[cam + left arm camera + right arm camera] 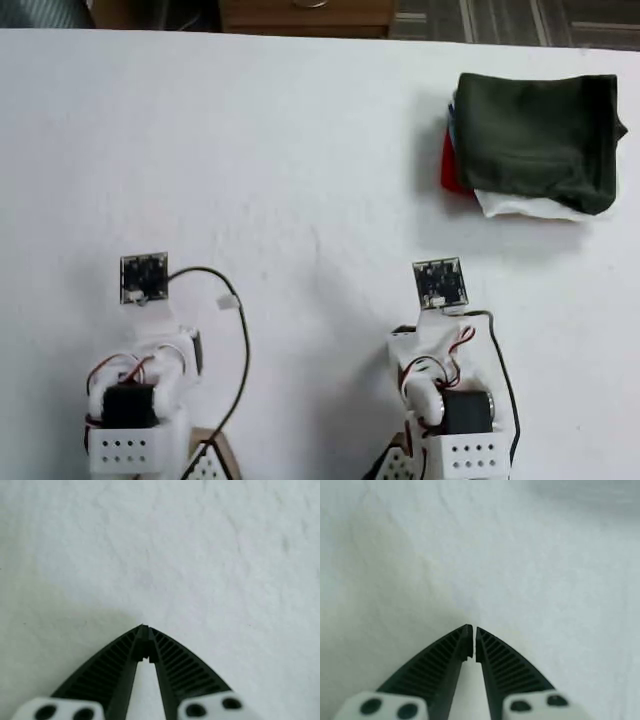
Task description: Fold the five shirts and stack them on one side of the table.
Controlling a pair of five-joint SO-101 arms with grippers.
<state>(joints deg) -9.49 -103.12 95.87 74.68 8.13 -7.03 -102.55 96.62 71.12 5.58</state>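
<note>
Since shirts (pixel 535 140) lie stacked upper right, we judge the task done; left claw (pixel 144 632) and right claw (pixel 473 632) sit closed, empty.

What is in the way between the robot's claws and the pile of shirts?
Nothing visible. Bare white table lies between the pile of shirts and the left gripper and right gripper, which are both shut and empty.

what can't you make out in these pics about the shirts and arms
- Shirt count: in the high view the dark green shirt covers the others; only a red edge, a white edge and a bluish sliver show.
- How the lower shirts are folded: same view, same cover.
- Arm bases: high view, cut by the bottom edge.
</note>
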